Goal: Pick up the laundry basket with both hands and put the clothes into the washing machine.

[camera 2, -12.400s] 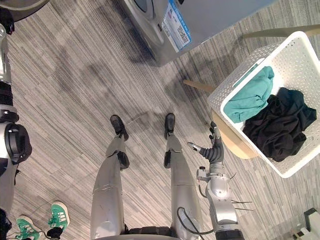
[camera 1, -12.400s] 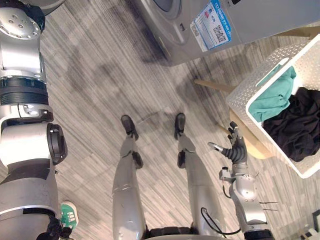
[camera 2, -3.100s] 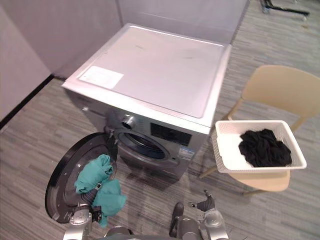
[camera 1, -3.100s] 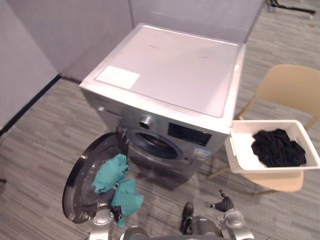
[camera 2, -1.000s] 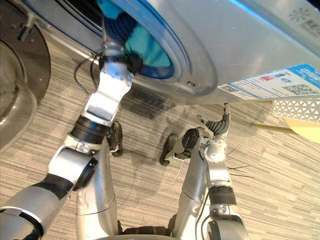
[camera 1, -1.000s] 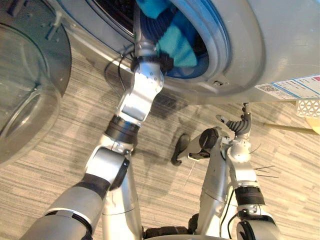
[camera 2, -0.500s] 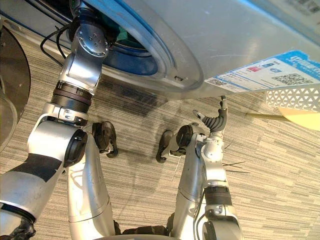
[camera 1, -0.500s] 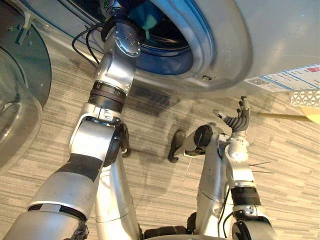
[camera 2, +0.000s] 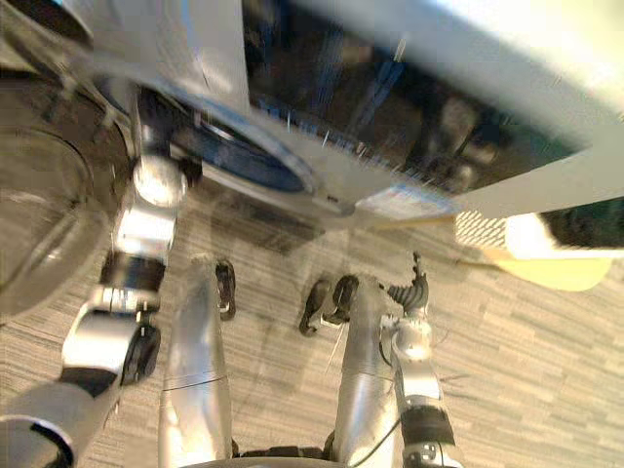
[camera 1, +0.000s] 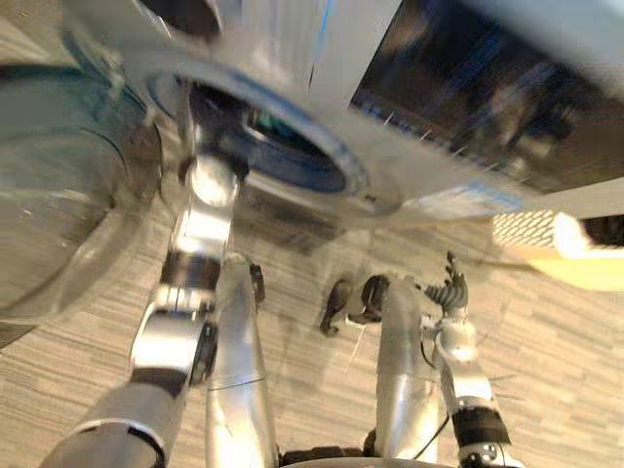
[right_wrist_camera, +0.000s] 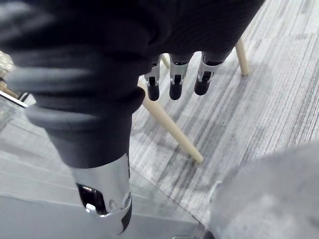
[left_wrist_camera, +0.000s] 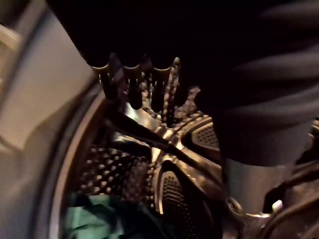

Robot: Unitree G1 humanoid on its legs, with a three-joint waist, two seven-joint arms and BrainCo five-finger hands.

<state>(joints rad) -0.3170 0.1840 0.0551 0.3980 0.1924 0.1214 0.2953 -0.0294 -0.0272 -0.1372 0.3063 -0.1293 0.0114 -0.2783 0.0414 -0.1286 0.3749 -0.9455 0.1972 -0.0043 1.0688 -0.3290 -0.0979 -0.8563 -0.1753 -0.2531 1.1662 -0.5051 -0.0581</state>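
Left hand [left_wrist_camera: 133, 83], fingers straight and empty, reaches inside the perforated steel drum [left_wrist_camera: 107, 169] containing a crumpled teal garment [left_wrist_camera: 92, 219]; right hand [right_wrist_camera: 177, 74], fingers relaxed and empty, hangs beside tapered wooden chair legs [right_wrist_camera: 172, 129].

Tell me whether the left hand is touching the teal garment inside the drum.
Apart. In the left wrist view the left hand holds nothing, and bare drum wall separates its fingertips from the teal garment.
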